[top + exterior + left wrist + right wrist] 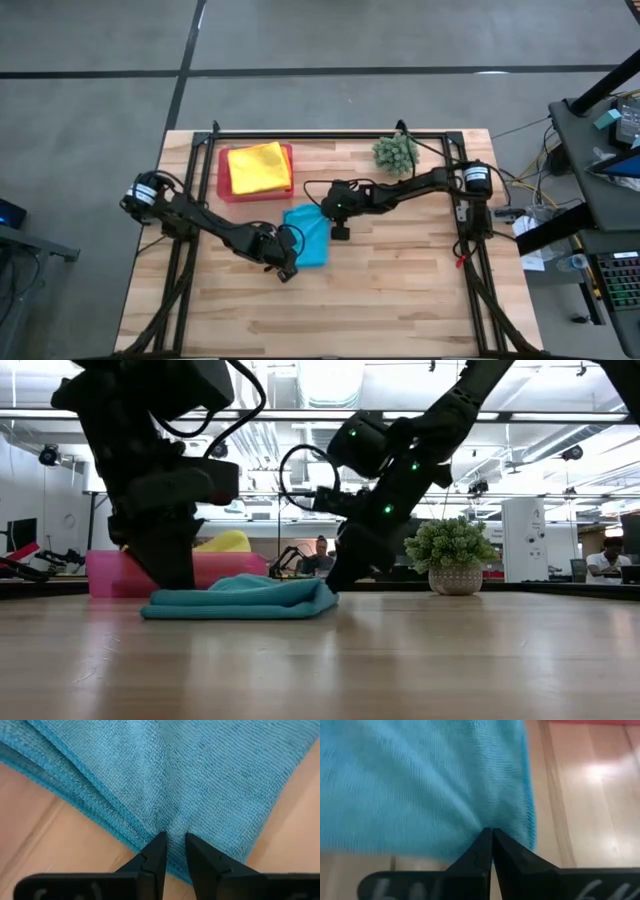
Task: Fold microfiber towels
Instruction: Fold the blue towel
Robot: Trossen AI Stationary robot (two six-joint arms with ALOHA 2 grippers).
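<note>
Turquoise towel [308, 236] lies near the middle of the wooden desk [400, 290], partly folded, layered edges visible in the left wrist view. Left claw [173, 845] sits at the towel's near-left edge, fingers almost together with a pinch of turquoise cloth between the tips, so it is gripping the towel. Right claw [491, 840] is at the towel's right edge, fingers pressed fully together on the cloth's hem, also gripping it. In the low view both arms come down onto the towel, left arm over its left end, right arm at its right end; the towel rests flat on the desk with a slight hump in the middle. A yellow towel [259, 167] lies on the pink tray [224, 190] at the far side of the desk, just beyond the turquoise one, apart from it. A small green plant ball [395, 151] stands near the far right corner, well apart from both towels. People sit in the room behind the desk, seen in the low view.
</note>
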